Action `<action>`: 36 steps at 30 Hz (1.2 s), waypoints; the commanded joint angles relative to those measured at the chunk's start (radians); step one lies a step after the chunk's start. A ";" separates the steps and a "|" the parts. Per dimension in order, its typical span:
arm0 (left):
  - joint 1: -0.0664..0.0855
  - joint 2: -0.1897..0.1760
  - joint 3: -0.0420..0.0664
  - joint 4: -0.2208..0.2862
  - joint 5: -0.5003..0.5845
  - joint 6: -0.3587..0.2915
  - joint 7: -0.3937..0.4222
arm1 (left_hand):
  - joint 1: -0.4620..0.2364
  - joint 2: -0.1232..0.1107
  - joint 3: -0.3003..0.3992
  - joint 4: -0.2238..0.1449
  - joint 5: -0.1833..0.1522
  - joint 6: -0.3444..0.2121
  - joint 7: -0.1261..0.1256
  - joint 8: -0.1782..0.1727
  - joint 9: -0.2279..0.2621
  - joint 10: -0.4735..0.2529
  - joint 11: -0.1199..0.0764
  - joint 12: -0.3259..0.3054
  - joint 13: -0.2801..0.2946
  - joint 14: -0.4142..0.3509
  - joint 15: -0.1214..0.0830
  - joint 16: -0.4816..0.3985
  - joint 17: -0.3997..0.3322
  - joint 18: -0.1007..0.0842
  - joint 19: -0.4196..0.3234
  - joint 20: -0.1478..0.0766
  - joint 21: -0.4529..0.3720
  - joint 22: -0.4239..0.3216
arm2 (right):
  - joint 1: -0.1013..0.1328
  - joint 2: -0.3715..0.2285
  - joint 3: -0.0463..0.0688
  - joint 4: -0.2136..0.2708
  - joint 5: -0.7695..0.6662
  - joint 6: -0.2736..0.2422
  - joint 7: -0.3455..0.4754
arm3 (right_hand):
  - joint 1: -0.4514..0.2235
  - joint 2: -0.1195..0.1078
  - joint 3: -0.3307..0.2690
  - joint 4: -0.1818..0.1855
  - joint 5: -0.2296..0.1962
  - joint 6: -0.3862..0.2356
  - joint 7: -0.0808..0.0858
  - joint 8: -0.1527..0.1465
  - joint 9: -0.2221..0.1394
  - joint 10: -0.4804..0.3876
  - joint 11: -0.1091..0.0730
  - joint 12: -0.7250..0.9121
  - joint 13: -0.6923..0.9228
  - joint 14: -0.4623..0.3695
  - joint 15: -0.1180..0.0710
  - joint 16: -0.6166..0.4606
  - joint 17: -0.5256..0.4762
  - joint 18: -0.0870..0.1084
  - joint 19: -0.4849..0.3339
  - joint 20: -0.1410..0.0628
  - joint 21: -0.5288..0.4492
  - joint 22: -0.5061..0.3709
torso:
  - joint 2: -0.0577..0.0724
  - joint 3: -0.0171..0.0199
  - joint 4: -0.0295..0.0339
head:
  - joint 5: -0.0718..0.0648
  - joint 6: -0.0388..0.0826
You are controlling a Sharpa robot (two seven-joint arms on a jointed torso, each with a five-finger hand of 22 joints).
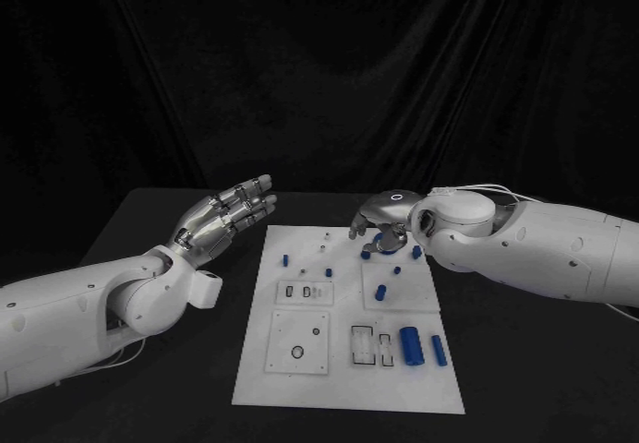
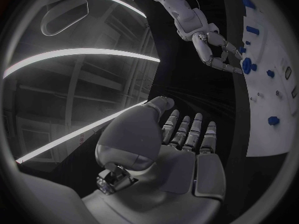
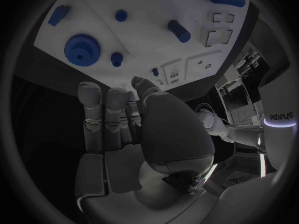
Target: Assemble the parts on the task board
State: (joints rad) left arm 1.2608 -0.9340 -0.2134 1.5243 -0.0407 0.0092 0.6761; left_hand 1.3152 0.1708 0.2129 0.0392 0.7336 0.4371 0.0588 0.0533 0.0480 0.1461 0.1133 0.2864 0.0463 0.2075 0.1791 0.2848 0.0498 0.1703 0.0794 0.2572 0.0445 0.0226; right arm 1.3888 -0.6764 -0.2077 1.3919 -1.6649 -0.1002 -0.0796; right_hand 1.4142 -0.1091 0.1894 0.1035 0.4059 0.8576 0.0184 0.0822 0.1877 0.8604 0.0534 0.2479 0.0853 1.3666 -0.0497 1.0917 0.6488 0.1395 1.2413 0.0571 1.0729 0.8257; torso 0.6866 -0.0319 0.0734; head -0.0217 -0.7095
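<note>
The task board (image 1: 349,369) lies flat on the black bench (image 1: 160,388) between the two arms, with small blue parts (image 1: 412,344) scattered over it. The right robot hand (image 1: 382,223) hovers over the board's far edge, fingers partly curled and holding nothing; a blue gear (image 3: 81,48) sits just beyond its fingertips. The left robot hand (image 1: 229,215) is raised beside the board's far left corner, fingers straight and empty.
</note>
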 commanded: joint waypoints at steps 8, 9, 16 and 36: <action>-0.001 0.004 0.001 0.000 -0.002 0.013 0.136 | -0.002 -0.022 0.031 0.013 0.009 0.006 0.014 0.001 0.001 -0.020 -0.009 0.006 -0.001 -0.109 -0.070 -0.089 -0.015 0.011 -0.014 -0.019 -0.010 -0.003 | -0.028 0.000 0.001 -0.033 -0.035 -0.048 0.031 | 0.006 -0.008 0.020 -0.015 0.014 -0.010 -0.008 -0.010 -0.001 -0.044 0.005 0.001 -0.001 -0.007 0.003 0.002 0.002 0.011 -0.001 0.002 0.003 0.017 | -0.005 -0.0013 -0.0011 | 0.003 -0.013; -0.001 0.004 0.001 0.000 -0.002 0.013 0.136 | -0.002 -0.022 0.031 0.013 0.009 0.006 0.014 0.001 0.001 -0.020 -0.009 0.006 -0.001 -0.109 -0.070 -0.089 -0.015 0.011 -0.014 -0.019 -0.010 -0.003 | -0.029 0.000 0.001 -0.035 -0.035 -0.048 0.032 | 0.006 -0.008 0.020 -0.016 0.014 -0.010 -0.008 -0.010 -0.001 -0.045 0.005 0.001 -0.001 -0.007 0.003 0.003 0.005 0.010 0.001 0.002 0.007 0.023 | -0.005 -0.0013 -0.0011 | 0.003 -0.013; -0.002 0.004 0.001 -0.007 -0.002 0.015 0.138 | -0.002 -0.022 0.033 0.014 0.009 0.004 0.014 0.001 0.001 -0.022 -0.011 0.004 -0.001 -0.111 -0.072 -0.091 -0.015 0.012 -0.014 -0.021 -0.010 -0.003 | -0.045 0.010 0.001 -0.072 -0.036 -0.078 0.052 | 0.001 -0.006 0.024 -0.019 -0.004 -0.009 -0.002 -0.010 -0.002 -0.056 0.007 0.001 -0.004 -0.003 0.004 0.007 0.009 0.008 0.006 0.004 0.012 0.034 | -0.003 -0.0008 -0.0006 | 0.005 -0.014; -0.004 0.011 0.001 -0.026 -0.002 0.055 0.104 | -0.004 -0.017 0.044 0.028 -0.001 -0.015 0.019 -0.003 -0.001 -0.048 -0.019 -0.014 -0.005 -0.131 -0.082 -0.110 -0.017 0.012 -0.022 -0.027 -0.015 -0.005 | -0.079 0.044 0.001 -0.155 -0.036 -0.142 0.108 | -0.002 -0.001 0.048 -0.030 -0.010 0.029 0.009 0.006 0.005 -0.009 0.002 0.047 0.008 0.000 0.001 0.020 0.026 0.008 0.008 0.002 0.013 0.045 | -0.004 -0.0007 -0.0010 | 0.001 -0.029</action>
State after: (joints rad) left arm 1.2584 -0.9244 -0.2135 1.4970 -0.0423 0.0404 0.6769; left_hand 1.3151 0.1604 0.2530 0.0634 0.7390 0.4287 0.0789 0.0543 0.0482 0.1070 0.0934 0.2784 0.0426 0.0841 0.0983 0.1817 0.0341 0.1701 0.0578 0.2356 0.0330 0.0194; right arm 1.3128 -0.6339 -0.2078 1.2410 -1.6905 -0.2023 0.0058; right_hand 1.4142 -0.1090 0.2308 0.0732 0.4009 0.8808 0.0273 0.0823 0.1923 0.8450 0.0549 0.2904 0.0923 1.3632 -0.0463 1.1076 0.6739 0.1399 1.2452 0.0608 1.0850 0.8701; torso 0.6830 -0.0319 0.0723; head -0.0203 -0.7362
